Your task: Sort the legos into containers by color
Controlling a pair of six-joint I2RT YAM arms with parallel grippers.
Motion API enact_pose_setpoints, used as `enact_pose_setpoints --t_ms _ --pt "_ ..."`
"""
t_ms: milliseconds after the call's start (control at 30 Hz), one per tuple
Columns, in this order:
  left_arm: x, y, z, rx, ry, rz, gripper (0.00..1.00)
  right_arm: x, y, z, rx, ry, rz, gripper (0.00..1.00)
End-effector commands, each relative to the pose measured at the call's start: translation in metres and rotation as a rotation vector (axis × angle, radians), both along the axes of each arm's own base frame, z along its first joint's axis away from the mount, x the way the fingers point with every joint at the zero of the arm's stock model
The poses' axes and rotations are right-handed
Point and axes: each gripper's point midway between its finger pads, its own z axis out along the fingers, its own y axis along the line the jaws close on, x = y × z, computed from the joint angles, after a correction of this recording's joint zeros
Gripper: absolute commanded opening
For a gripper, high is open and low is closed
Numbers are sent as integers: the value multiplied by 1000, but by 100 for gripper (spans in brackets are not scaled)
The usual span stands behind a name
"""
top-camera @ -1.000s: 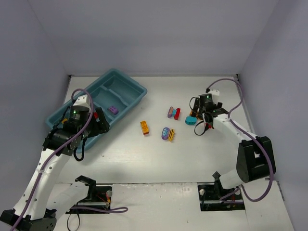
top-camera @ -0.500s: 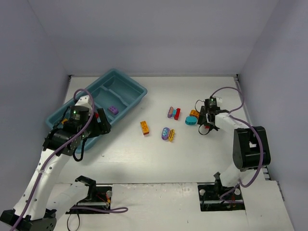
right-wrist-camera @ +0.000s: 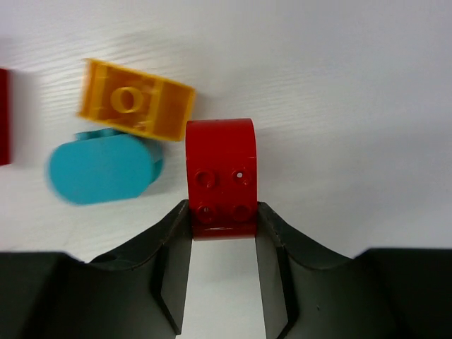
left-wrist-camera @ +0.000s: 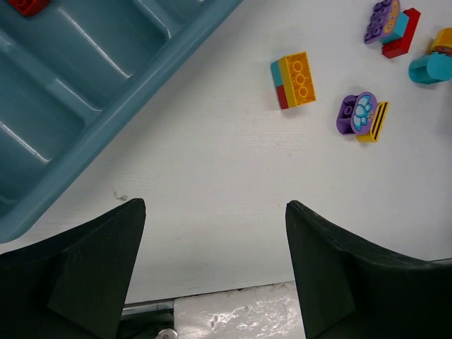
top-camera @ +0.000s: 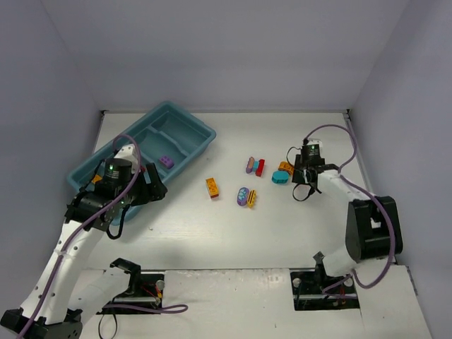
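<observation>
- since a second ago the right gripper (right-wrist-camera: pixel 222 213) has come down a little toward the desk, and its jaws have closed; the left arm has edged slightly toward the lower right, away from the tray (top-camera: pixel 203 135).
- the right gripper's jaws are now clamped on a red arched brick (right-wrist-camera: pixel 220 168), one finger on each side of its lower end, studs facing the wrist camera.
- just left of that red brick in the right wrist view lie an orange-yellow brick (right-wrist-camera: pixel 135 100) and, below it, the teal rounded brick; the two overlap.
- the left gripper (left-wrist-camera: pixel 212 206) hangs over bare white desk (top-camera: pixel 282 226) with its jaws wide apart and nothing between them, just off the tray's lower-right rim.
- the teal-blue tray sits at an angle in the upper left of the top view; a purple brick (top-camera: pixel 166 162) lies inside it near its lower-right wall, and a red brick (left-wrist-camera: pixel 27 6) shows in a compartment at the top left corner of the left wrist view.
- loose on the desk between the arms: an orange brick with teal and red edges (top-camera: pixel 212 186), a purple flower-printed piece (top-camera: pixel 243 195) touching a yellow striped piece (top-camera: pixel 252 200), and a purple, teal and red cluster (top-camera: pixel 255 166).
</observation>
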Motion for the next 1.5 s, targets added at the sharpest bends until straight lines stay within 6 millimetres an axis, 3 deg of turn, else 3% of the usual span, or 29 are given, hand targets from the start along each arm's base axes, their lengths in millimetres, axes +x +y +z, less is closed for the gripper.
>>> enact_pose_setpoints --t_ms 0,33,67,133,167,400,467,500,633,700,1067,1200,1300,1367,1433,1467 --pt "19 -18 29 -87 -91 -44 74 16 44 81 55 -247 183 0" --pt "20 -23 33 -108 -96 -56 74 14 57 91 69 -273 234 0" --pt "21 -32 39 -154 -97 -79 73 6 89 103 111 -300 348 0" --pt "29 -47 50 -217 -116 -112 74 -3 115 128 138 -369 464 0" --pt "33 -60 61 -282 -128 -145 74 -13 140 140 184 -398 561 0" --pt "45 -119 117 -514 -197 -295 74 -67 228 202 341 -566 855 0" --pt "50 -133 119 -534 -164 -321 74 -77 243 214 362 -597 907 0" --pt "45 -145 129 -545 -170 -359 74 -85 254 221 375 -609 944 0" --pt "40 -177 131 -538 -147 -419 74 -95 271 230 384 -623 1004 0" --pt "38 -189 122 -533 -108 -435 74 -98 276 236 394 -635 1028 0" --pt "43 -211 95 -494 -46 -407 73 -108 280 250 423 -668 1078 0" --pt "46 -215 85 -490 -24 -387 68 -109 280 255 430 -680 1083 0" --pt "44 -219 79 -489 -6 -387 58 -109 278 259 428 -690 1074 1" --pt "41 -222 76 -490 7 -394 46 -110 277 259 427 -692 1071 1" --pt "40 -224 76 -500 10 -398 29 -109 276 258 425 -692 1067 1" --pt "40 -224 75 -502 13 -393 15 -109 275 257 423 -692 1064 3"
